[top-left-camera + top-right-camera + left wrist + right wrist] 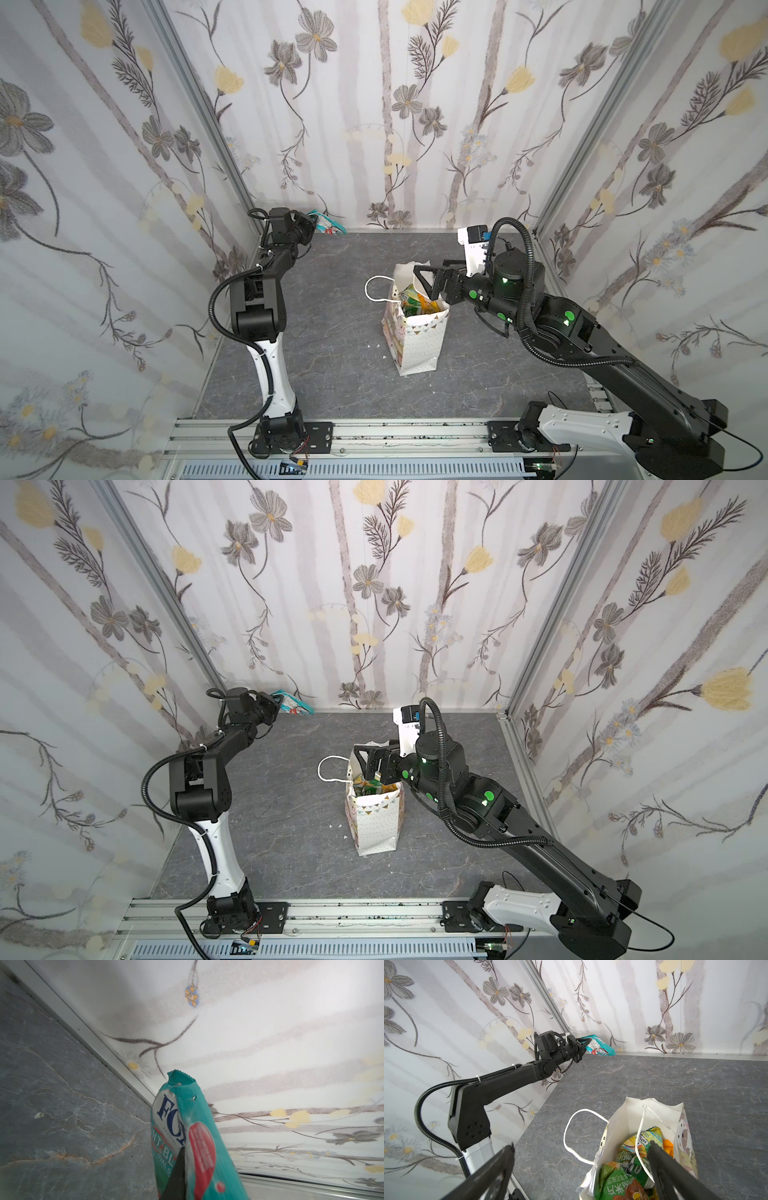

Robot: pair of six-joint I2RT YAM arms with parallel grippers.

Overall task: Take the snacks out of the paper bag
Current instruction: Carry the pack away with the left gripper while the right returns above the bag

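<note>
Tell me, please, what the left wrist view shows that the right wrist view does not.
Only the left wrist view: the teal packet's blue lettering and red patch up close, with a dark finger on it. Only the right wrist view: the paper bag standing open with packets inside, the right gripper open by its mouth, and the left gripper shut on the teal packet. Both: that packet, the grey floor, the flowered wall.

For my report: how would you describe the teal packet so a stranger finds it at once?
Go to the far left corner of the grey table. There the left claw is shut on a teal packet with blue letters. It is the only snack outside the white paper bag; the other snacks sit inside.
</note>
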